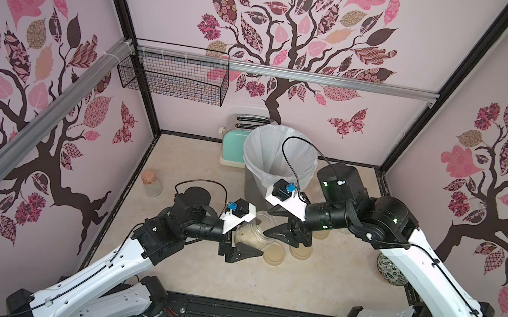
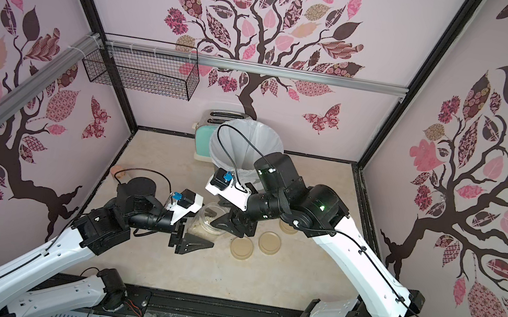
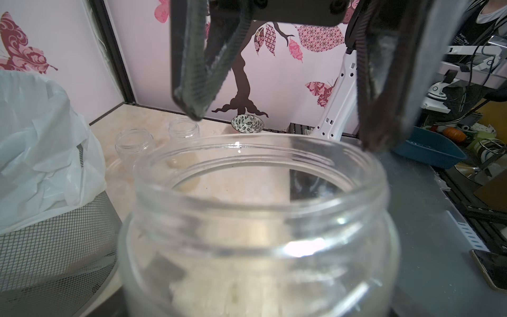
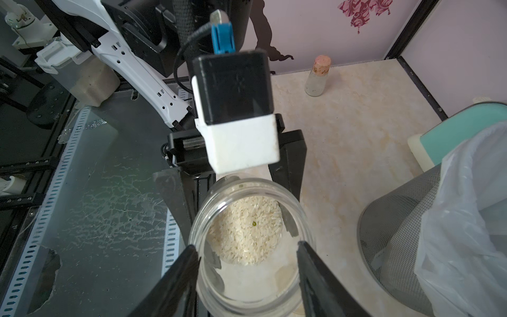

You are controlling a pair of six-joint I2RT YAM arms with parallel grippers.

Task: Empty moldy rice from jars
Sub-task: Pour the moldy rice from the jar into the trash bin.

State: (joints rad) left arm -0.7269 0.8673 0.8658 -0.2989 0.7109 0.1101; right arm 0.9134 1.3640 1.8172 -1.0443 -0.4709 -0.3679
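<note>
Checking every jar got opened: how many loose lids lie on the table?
3 lids: one nearest the rice jar, one beside it, one partly under the right arm. Others may hide.

Both top views: moderately bright, even, diffuse light. Shadows: faint and soft, directly under the arms [image 1: 107, 264] on the tabletop [image 1: 224, 277], so lit from above. Distortion: wide-angle; rails [image 1: 295, 74] bow toward the edges.
Left wrist view: jar [image 3: 258, 219] very close and out of focus; white glare patch on its glass; right pincer [image 3: 285, 131] soft, fingers [image 3: 192, 68] blurred.
Right wrist view: rice [image 4: 247, 227] sharp; near fingertips [image 4: 175, 282] blurred; bag [image 4: 466, 219] almost blown out; pale sheen on dark panel [image 4: 109, 192].
</note>
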